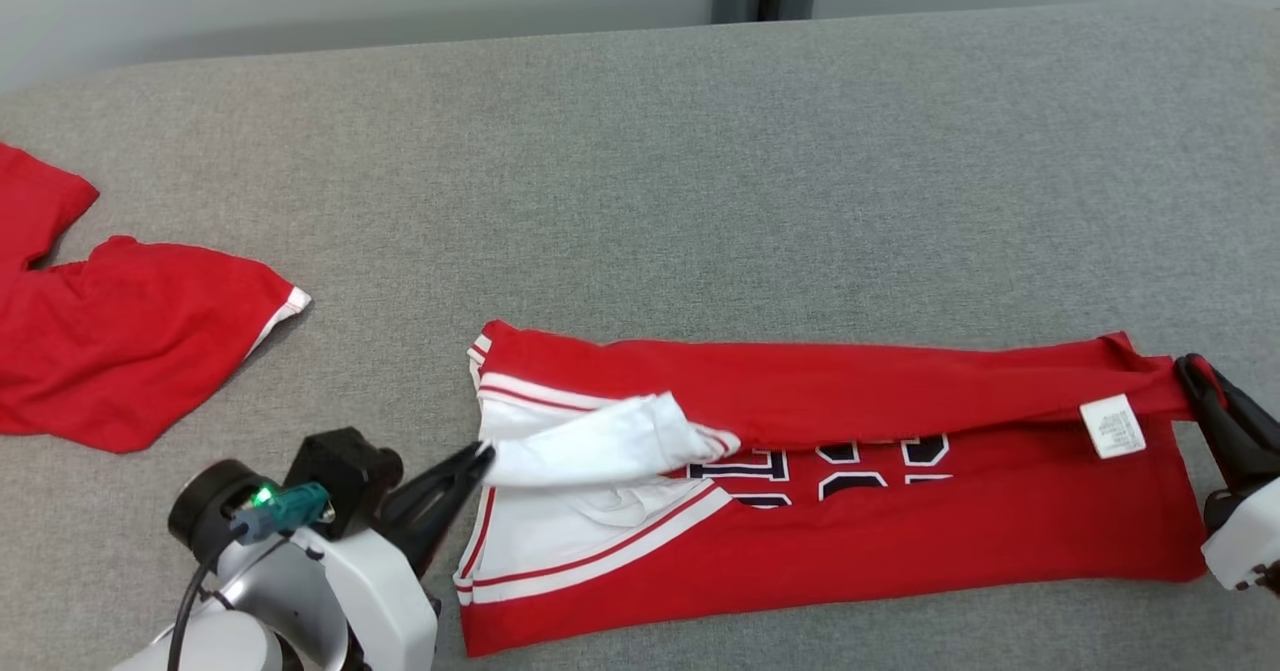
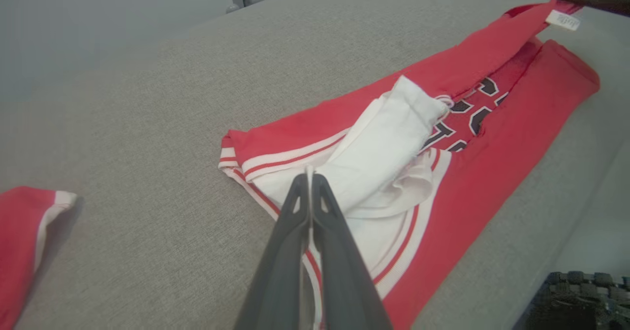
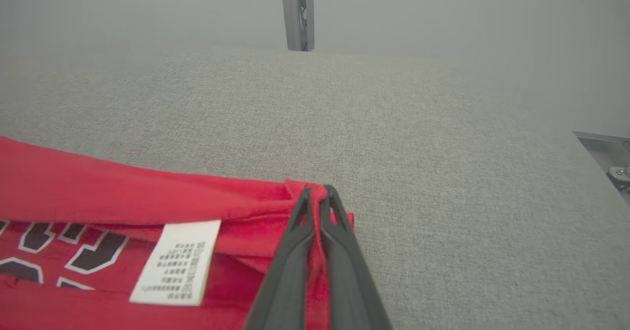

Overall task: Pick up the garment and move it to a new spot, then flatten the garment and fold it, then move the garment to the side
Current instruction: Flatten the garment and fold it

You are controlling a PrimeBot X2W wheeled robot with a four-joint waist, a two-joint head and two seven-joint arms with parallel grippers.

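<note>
**Mia:** Where is the garment [image 1: 900,541]?

**Ben:** It lies on the gray desk [image 1: 700,171], close to the robot. It is red, with a white part and dark letters. The far side is folded over and hides the tops of the letters.

**Mia:** What are the left fingers [image 1: 484,455] doing?

**Ben:** They are pressed together on the end of the white sleeve [image 1: 590,446]. A thin bit of white cloth shows between them.

**Mia:** And the right fingers [image 1: 1192,369]?

**Ben:** They are pinched tight on the red corner at the other end, near the little white tag [image 1: 1112,426].

**Mia:** What is that on the left?

**Ben:** That is the other red cloth [image 1: 120,341]. It lies on the desk too, well apart from the garment.
</note>
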